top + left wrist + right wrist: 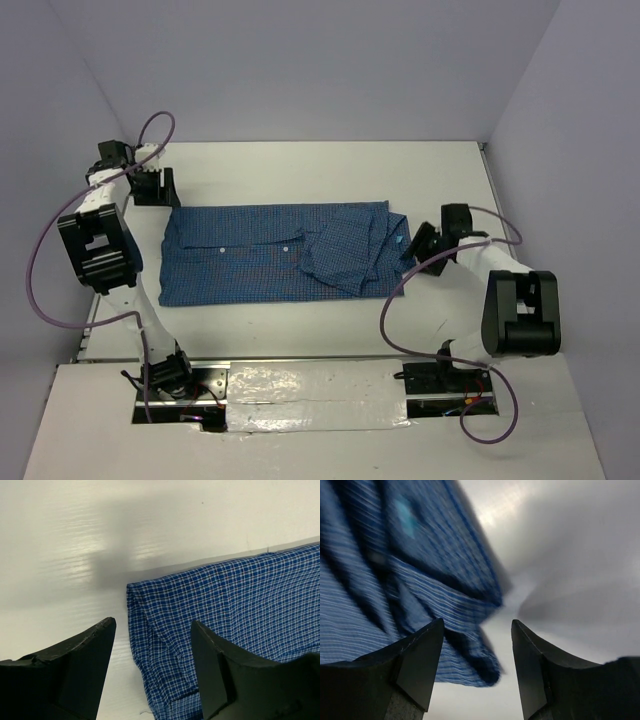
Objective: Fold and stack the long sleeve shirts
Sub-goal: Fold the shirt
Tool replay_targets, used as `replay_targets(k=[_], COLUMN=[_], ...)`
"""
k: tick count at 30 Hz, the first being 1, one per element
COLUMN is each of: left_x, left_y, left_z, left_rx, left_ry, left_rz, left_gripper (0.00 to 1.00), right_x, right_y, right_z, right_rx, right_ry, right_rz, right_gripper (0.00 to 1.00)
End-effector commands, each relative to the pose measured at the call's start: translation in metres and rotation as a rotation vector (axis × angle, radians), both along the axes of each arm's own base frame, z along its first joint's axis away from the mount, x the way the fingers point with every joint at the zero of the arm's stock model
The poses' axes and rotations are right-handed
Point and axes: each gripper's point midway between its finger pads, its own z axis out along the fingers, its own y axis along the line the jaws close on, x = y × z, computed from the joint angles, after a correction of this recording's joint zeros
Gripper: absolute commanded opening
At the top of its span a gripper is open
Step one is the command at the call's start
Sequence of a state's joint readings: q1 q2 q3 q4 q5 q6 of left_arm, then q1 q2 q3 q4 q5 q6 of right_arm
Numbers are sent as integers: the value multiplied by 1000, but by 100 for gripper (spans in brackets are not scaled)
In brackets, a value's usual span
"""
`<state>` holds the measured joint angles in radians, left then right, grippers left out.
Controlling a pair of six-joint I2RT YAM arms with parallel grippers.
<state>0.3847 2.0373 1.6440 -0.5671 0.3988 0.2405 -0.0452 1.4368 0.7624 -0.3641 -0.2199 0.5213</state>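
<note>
Clearly the blue checked shirt (pixel 275 252) lies folded into a long rectangle across the middle of the white tabletop (pixel 300 165), buttons facing up, with a sleeve doubled over near its right end. At the upper left of the overhead frame the left hand (pixel 158 192) hangs by the shirt's far left corner, fingers spread, gripping nothing. The right hand (pixel 415 245) sits just beside the shirt's right end, likewise spread and empty; its close view is blurred.
</note>
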Motion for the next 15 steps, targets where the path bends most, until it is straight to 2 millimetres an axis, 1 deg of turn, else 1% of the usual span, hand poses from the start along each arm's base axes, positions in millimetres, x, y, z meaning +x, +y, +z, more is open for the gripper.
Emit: replay_targets(k=[1, 2, 4, 6, 7, 8, 9, 11, 12, 13, 14, 15], left_x=[9, 7, 1, -3, -8, -9, -13, -16, -19, -22, -23, -26], left_y=[1, 0, -2, -4, -5, -5, -7, -7, -7, -7, -8, -10], left_z=[-5, -9, -19, -24, -30, -31, -36, -38, -41, -42, -43, -45], left_rx=[38, 41, 39, 42, 37, 40, 37, 45, 45, 45, 42, 39], left_ry=[-6, 0, 19, 23, 36, 41, 54, 59, 68, 76, 79, 85], left_rz=[-33, -40, -47, -57, -59, -61, -64, -70, -70, -77, -79, -81], left_gripper=[74, 74, 72, 66, 56, 51, 40, 30, 26, 15, 11, 6], right_x=[-15, -25, -29, -36, -38, -41, -43, -48, -48, -50, -49, -46], right_y=[10, 11, 16, 18, 19, 20, 20, 20, 21, 23, 24, 26], right_z=[-1, -8, -11, -16, -17, -20, -22, -27, -28, -31, -30, -30], right_rx=[50, 58, 74, 82, 83, 86, 85, 85, 88, 94, 102, 109], right_ry=[-18, -4, -9, 8, 14, 22, 29, 50, 50, 56, 52, 39], right_rz=[-8, -11, 2, 7, 9, 10, 9, 9, 14, 17, 20, 25], right_gripper=[64, 64, 64, 64, 64, 64, 64, 63, 59, 55, 51, 40])
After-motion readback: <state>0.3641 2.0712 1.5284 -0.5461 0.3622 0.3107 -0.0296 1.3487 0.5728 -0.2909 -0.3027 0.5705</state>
